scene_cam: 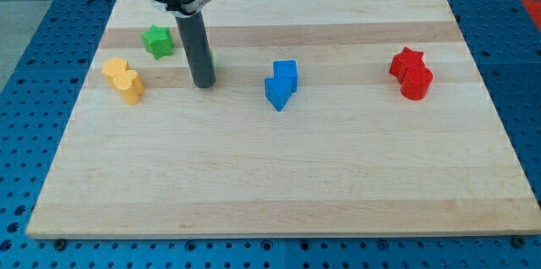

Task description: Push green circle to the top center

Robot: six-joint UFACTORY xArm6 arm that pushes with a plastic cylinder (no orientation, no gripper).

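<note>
My tip (204, 85) rests on the wooden board (270, 167) in its upper left part. A thin sliver of green (211, 65) shows at the rod's right edge; this looks like the green circle, almost wholly hidden behind the rod. A green star (157, 41) lies up and to the left of the tip, apart from it.
Two yellow blocks (123, 80) touch each other left of the tip. Two blue blocks (281, 85) sit together right of the tip. A red star (407, 62) and a red circle (416, 84) touch at the right.
</note>
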